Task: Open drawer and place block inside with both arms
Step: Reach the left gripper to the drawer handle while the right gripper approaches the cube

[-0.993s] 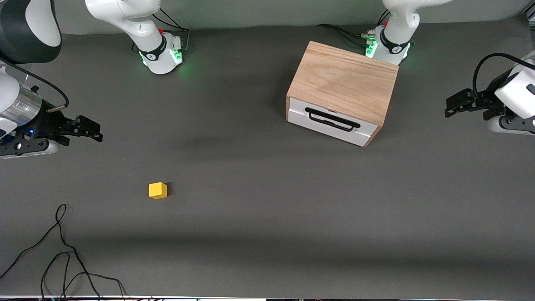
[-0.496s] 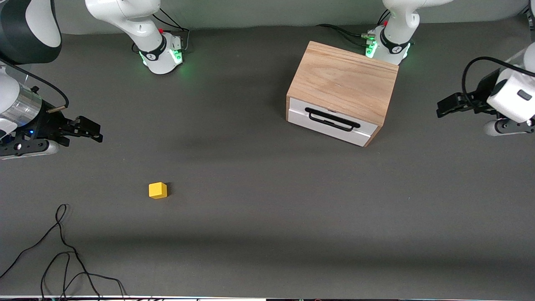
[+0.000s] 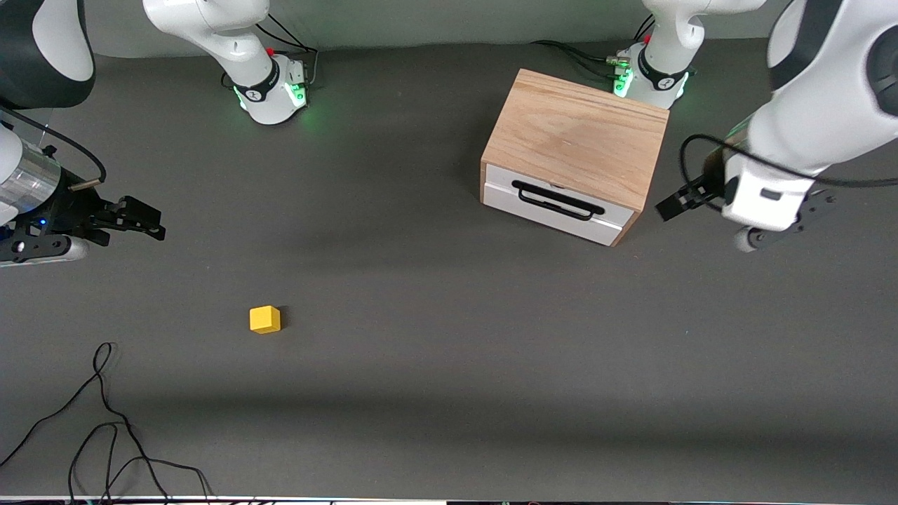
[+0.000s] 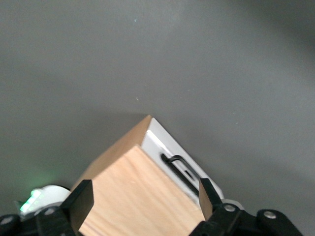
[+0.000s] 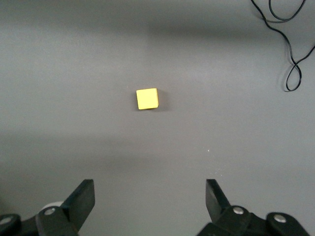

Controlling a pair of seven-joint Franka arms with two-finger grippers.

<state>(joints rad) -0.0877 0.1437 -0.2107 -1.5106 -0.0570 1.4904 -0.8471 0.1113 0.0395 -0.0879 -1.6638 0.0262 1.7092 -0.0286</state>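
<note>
The light oak cabinet (image 3: 575,137) stands toward the left arm's end of the table. Its white drawer (image 3: 551,207) with a black wire handle (image 3: 558,200) is shut. My left gripper (image 3: 672,205) is open and empty, up in the air beside the cabinet's corner. In the left wrist view my left gripper (image 4: 144,200) frames the cabinet top (image 4: 142,196), with the drawer front (image 4: 184,160) showing. The yellow block (image 3: 264,319) lies alone on the grey table toward the right arm's end. My right gripper (image 3: 144,219) is open and empty, apart from the block. The right wrist view shows the block (image 5: 147,99) ahead of my right gripper (image 5: 149,199).
A loose black cable (image 3: 105,421) lies near the front camera at the right arm's end; it also shows in the right wrist view (image 5: 290,49). The two arm bases (image 3: 270,88) (image 3: 652,77) stand along the table edge farthest from the front camera.
My left arm has swung in from the table's end toward the cabinet, its gripper now beside the cabinet's corner. My right gripper has shifted only slightly. The block and drawer have not moved.
</note>
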